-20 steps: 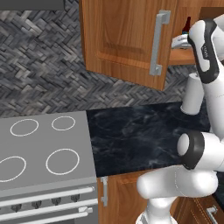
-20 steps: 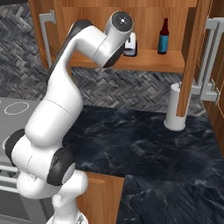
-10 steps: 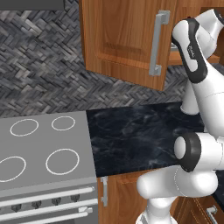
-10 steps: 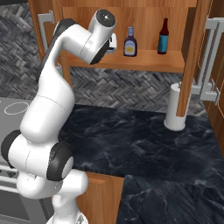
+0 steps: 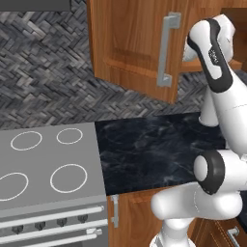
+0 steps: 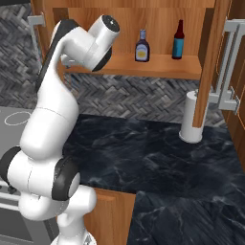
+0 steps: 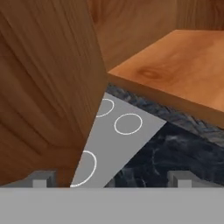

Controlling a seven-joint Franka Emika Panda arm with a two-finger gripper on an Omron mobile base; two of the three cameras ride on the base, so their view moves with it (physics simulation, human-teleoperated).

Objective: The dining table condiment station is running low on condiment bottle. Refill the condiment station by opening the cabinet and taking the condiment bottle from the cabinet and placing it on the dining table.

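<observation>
- The orange-brown wooden wall cabinet (image 6: 158, 67) stood open, the right door swung wide, the left only partly.
- A squat, dark condiment bottle with a pale label (image 6: 141, 47) stood upright on the cabinet's wooden shelf (image 6: 167, 68), a slimmer blue-labelled bottle (image 6: 178, 40) beside it.
- The gripper (image 7: 109, 178), jaws open and empty, sat at the shelf's left end by the left door (image 7: 43, 87); the bottle lay well off to its right.

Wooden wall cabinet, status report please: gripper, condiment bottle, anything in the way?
Gripper open, empty, beside the open left door. Dark condiment bottle with yellow label upright on orange-brown wooden wall cabinet's shelf, untouched. Blue-labelled dark bottle stands apart beside it. Path looks clear.
</observation>
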